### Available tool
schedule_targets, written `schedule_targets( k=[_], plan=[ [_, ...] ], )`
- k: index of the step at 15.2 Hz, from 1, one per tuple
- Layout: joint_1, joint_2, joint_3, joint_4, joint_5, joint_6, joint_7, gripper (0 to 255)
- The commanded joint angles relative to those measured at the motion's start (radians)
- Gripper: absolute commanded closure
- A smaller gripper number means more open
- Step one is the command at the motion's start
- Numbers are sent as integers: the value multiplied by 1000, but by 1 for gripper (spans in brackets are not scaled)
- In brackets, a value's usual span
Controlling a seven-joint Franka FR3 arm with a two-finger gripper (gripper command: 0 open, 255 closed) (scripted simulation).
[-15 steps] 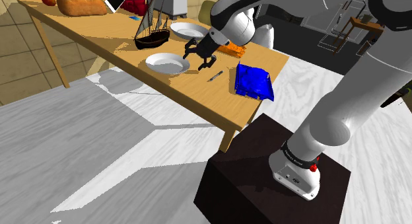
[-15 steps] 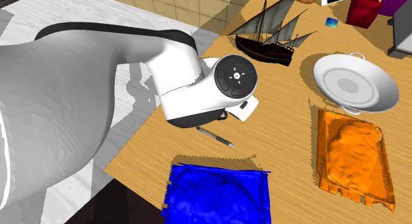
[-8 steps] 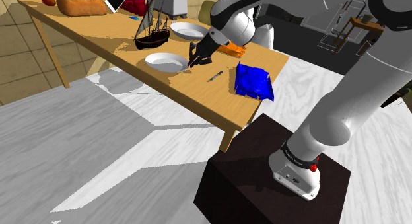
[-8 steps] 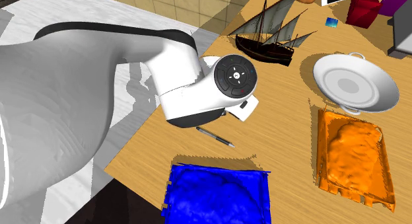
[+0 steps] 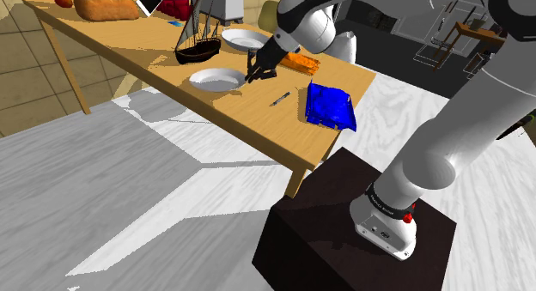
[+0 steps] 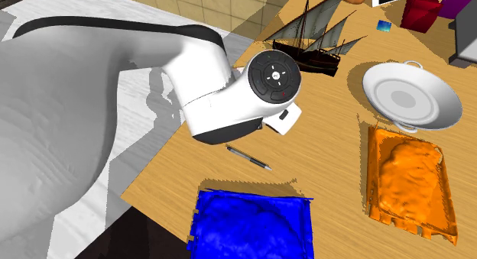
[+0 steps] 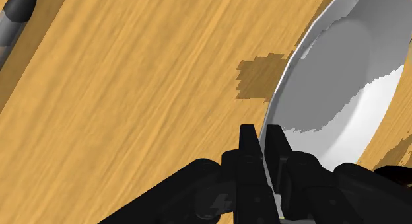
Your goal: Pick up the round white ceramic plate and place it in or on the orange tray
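Wood-grained and pale brown, the long worktop (image 5: 258,126) (image 6: 321,135) (image 7: 132,90) carries everything in play. Over it bends the white Franka arm with dark joints (image 5: 464,135) (image 6: 76,127), rising from the dark box stand (image 5: 326,238) at the shoulder view's lower right. On the worktop's end nearest the stand lies a crumpled bright blue tray (image 5: 331,106) (image 6: 252,223). Beyond it sits the rectangular orange tray (image 5: 301,63) (image 6: 409,181) with a lumpy orange inside. A dark model sailing ship with grey sails (image 5: 199,36) (image 6: 313,40) stands farther along the worktop. Between the ship and the orange tray rests a white dish with two small handles (image 5: 243,39) (image 6: 411,97), just beside the orange tray's end. The round white plate (image 5: 215,79) (image 7: 343,97) is near the worktop's front edge, just in front of the ship and apart from the orange tray. Whether it rests on the wood or hangs just above it cannot be told. The all-black two-finger gripper (image 5: 255,73) (image 7: 261,133) is at the plate's rim on the side facing the orange tray. In the wrist view its fingers (image 7: 247,147) are drawn close with the thin white rim clamped between them. A slim dark pen (image 5: 280,99) (image 6: 248,157) lies on the bare wood between the plate and the blue tray, touching neither.
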Motion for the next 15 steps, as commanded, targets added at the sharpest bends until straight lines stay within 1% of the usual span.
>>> schedule_targets(
  k=[1, 8, 15],
  plan=[
    [-4, -13, -1, 11, -23, -21, 24, 255],
    [-17, -60, -1, 50, -92, -97, 100, 255],
    [-29, -97, -1, 101, -146, -176, 163, 255]
  ],
)
